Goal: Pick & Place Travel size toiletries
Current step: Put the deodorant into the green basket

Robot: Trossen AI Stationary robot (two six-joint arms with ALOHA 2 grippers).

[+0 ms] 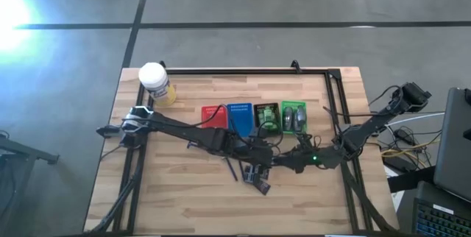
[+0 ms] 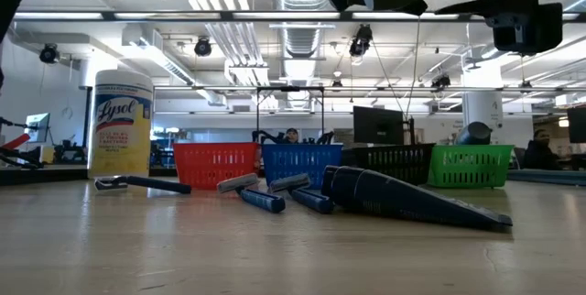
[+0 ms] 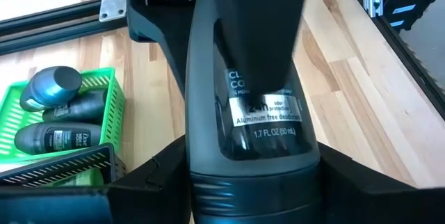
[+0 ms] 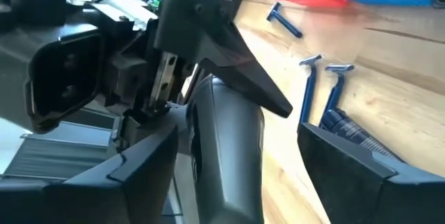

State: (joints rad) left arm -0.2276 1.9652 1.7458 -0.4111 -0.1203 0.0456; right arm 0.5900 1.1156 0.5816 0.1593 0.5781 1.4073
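The left gripper (image 3: 250, 151) and right gripper (image 4: 236, 133) meet nose to nose over the tabletop (image 1: 184, 207), a little toward 5 o'clock from its middle. Between them is a grey tube (image 3: 264, 120), held up off the wood. The left fingers (image 3: 149, 182) sit tight against both narrow edges of the tube and seem to have it clamped. The right fingers (image 4: 361, 175) stand on either side of its broad faces, spread wider than the tube, with a strip of wood showing past one side, so they look parted rather than pressing.

At 12 o'clock from the grippers runs a row of baskets: red (image 1: 214, 113), blue (image 1: 240, 112), black (image 1: 267, 115) and green (image 1: 295, 115). The green one has other tubes (image 3: 55, 137) lying in it. At 10 o'clock, near the far left corner, stands a yellow jar (image 1: 154, 82) with a white cap.

Blue razors (image 4: 309, 85) lie loose on the wood at about 7 o'clock from the grippers. A dark packet (image 1: 257, 182) lies flat at 6 o'clock, just beside the razors
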